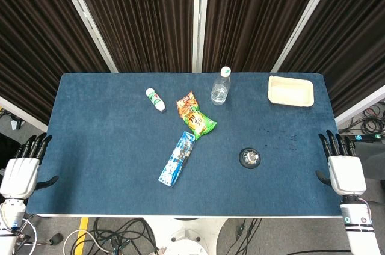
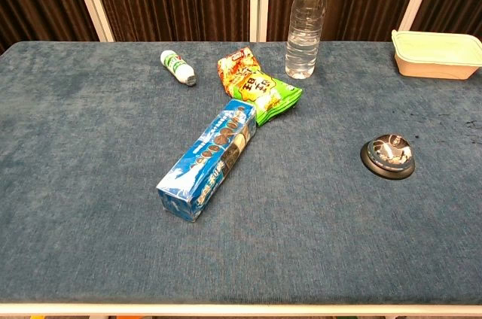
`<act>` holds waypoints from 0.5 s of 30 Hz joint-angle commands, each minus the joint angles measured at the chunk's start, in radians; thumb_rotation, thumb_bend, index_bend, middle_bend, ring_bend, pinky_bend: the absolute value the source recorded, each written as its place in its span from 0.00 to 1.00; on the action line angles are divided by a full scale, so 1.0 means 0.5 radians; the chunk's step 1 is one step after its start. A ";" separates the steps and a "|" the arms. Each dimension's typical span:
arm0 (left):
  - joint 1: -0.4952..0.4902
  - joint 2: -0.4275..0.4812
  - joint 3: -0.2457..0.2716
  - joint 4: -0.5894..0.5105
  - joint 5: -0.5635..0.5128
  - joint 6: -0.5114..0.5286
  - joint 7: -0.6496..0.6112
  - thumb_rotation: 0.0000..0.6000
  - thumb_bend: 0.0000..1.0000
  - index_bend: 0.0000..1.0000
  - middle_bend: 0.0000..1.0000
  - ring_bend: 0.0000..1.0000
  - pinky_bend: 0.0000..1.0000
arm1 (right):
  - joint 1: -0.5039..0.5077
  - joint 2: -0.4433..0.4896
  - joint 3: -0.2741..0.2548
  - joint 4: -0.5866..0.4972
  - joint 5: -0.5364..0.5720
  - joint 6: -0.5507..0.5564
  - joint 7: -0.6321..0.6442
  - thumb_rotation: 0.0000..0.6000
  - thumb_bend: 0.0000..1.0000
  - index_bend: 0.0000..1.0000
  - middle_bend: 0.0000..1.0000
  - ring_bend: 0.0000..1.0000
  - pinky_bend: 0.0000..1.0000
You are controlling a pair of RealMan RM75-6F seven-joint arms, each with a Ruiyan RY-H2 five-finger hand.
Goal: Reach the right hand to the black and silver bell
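The black and silver bell (image 1: pixel 249 158) (image 2: pixel 388 156) sits on the blue table, right of centre and about midway between front and back. My right hand (image 1: pixel 343 168) hovers at the table's right front edge, fingers apart and pointing away, holding nothing, well to the right of the bell. At the left front edge my left hand (image 1: pixel 23 168) is likewise open and empty. Neither hand shows in the chest view.
A blue biscuit box (image 1: pixel 177 158) (image 2: pixel 208 162) lies mid-table, an orange-green snack bag (image 1: pixel 195 116) (image 2: pixel 258 87) behind it. A water bottle (image 1: pixel 221 86) (image 2: pixel 305 22), a small white bottle (image 1: pixel 155 99) (image 2: pixel 178 68) and a cream tray (image 1: pixel 290 90) (image 2: pixel 435 53) stand at the back.
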 commanded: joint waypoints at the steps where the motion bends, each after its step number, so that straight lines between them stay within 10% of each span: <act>1: 0.014 -0.005 0.013 0.023 0.015 0.015 -0.021 1.00 0.00 0.06 0.03 0.00 0.17 | 0.003 -0.005 -0.003 -0.001 -0.006 -0.006 -0.008 1.00 0.10 0.00 0.00 0.00 0.00; 11: 0.002 -0.007 0.004 0.043 0.010 -0.001 -0.031 1.00 0.00 0.06 0.03 0.00 0.17 | 0.032 -0.079 0.021 -0.003 -0.082 0.042 -0.036 1.00 0.34 0.00 0.09 0.02 0.03; 15: -0.017 -0.039 0.000 0.046 -0.005 -0.036 -0.002 1.00 0.00 0.06 0.03 0.00 0.17 | 0.048 -0.132 0.015 0.023 -0.191 0.090 -0.011 1.00 0.52 0.00 0.43 0.38 0.44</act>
